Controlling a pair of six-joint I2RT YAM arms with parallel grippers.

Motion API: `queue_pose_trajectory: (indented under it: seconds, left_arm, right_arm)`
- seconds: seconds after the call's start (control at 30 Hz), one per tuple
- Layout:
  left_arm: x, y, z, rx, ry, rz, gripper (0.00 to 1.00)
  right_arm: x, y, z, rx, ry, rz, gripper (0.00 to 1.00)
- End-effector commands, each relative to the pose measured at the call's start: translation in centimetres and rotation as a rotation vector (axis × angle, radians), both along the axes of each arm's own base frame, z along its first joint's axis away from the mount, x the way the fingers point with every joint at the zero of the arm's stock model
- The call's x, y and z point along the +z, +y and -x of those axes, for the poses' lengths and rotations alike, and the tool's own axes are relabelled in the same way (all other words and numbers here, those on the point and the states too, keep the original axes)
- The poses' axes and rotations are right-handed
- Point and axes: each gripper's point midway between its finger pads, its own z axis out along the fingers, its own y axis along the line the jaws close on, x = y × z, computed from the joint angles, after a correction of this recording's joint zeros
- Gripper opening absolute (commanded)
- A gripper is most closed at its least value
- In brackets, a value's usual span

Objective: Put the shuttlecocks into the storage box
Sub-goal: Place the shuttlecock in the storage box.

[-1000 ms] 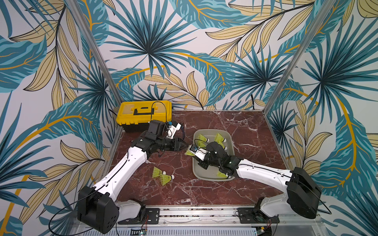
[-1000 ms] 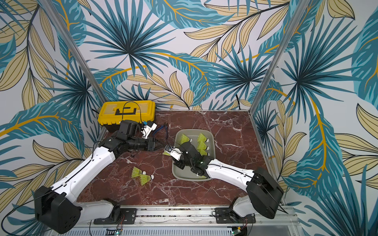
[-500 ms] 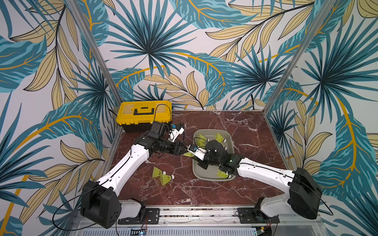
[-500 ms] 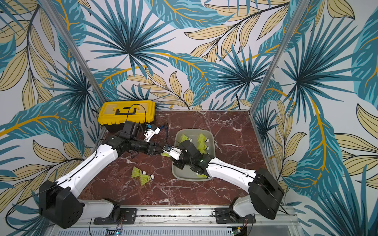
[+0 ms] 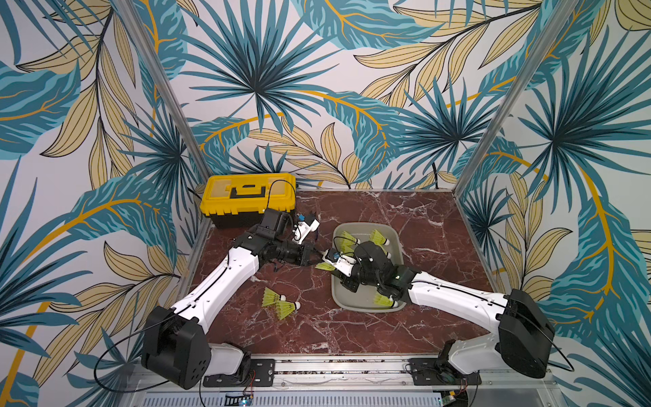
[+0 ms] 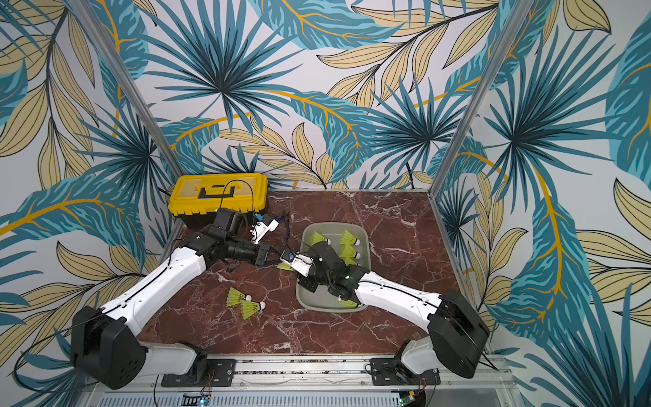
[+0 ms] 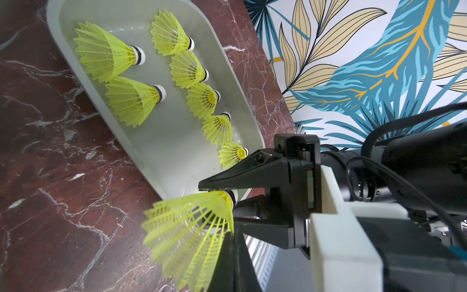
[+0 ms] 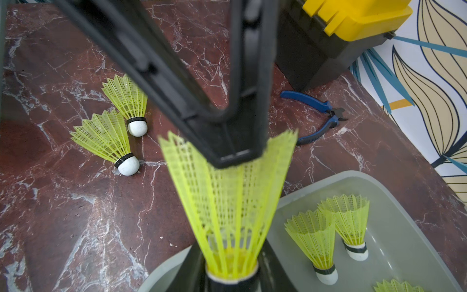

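The shuttlecocks (image 7: 111,54) are bright yellow-green, with net-like cone skirts and round white tips that have a black band. Seven lie in the grey storage box (image 7: 156,136) — two on one side and five in a row along the side away from the left arm. Two loose shuttlecocks (image 5: 272,296) lie on their sides, close together, on the red-brown marble table (image 5: 405,327), near the box but outside it. The last one, the held shuttlecock (image 8: 227,202), hangs between the two arms at the edge of the box nearest the left arm.

The left gripper (image 8: 235,156) has its jaws pressed together on the rim of that skirt. The right gripper (image 7: 222,199) has one finger on each side of the white tip, very close to it. I cannot tell if they squeeze it or just sit beside it.

The left wrist view shows all seven in the box, while in both top views the right arm covers some of them. Only the right wrist view clearly shows blue-handled pliers (image 8: 305,98) lying on the table by the toolbox (image 5: 248,192). The top views show that whole toolbox — yellow lid, black body — in the back corner behind the left arm.
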Motion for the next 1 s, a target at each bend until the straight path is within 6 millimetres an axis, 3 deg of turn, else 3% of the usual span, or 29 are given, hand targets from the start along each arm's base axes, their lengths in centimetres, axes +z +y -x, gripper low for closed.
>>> queue_pose_trajectory:
  seconds: [0.0, 0.1, 0.27, 0.67, 0.97]
  left_arm:
    - [2.0, -0.8, -0.9, 0.022, -0.036, 0.081, 0.0]
    - [2.6, -0.9, -1.9, 0.088, -0.032, 0.119, 0.0]
    - [3.4, -1.1, -3.2, 0.186, -0.053, 0.152, 0.0]
    - [1.7, -4.3, -4.4, 0.238, -0.061, 0.13, 0.0]
    - [-1.4, -8.1, -4.6, 0.182, -0.014, 0.09, 0.0]
  right_arm:
    - [0.4, -0.6, -0.7, -0.054, -0.023, -0.011, 0.42]
    - [0.9, -1.6, -1.1, -0.115, -0.057, -0.032, 0.53]
    - [2.0, -4.0, -1.2, -0.22, -0.113, -0.074, 0.64]
    - [4.5, -11.7, 0.6, -0.458, -0.215, -0.131, 0.68]
    - [5.2, -15.1, 2.1, -0.548, -0.248, -0.181, 0.69]
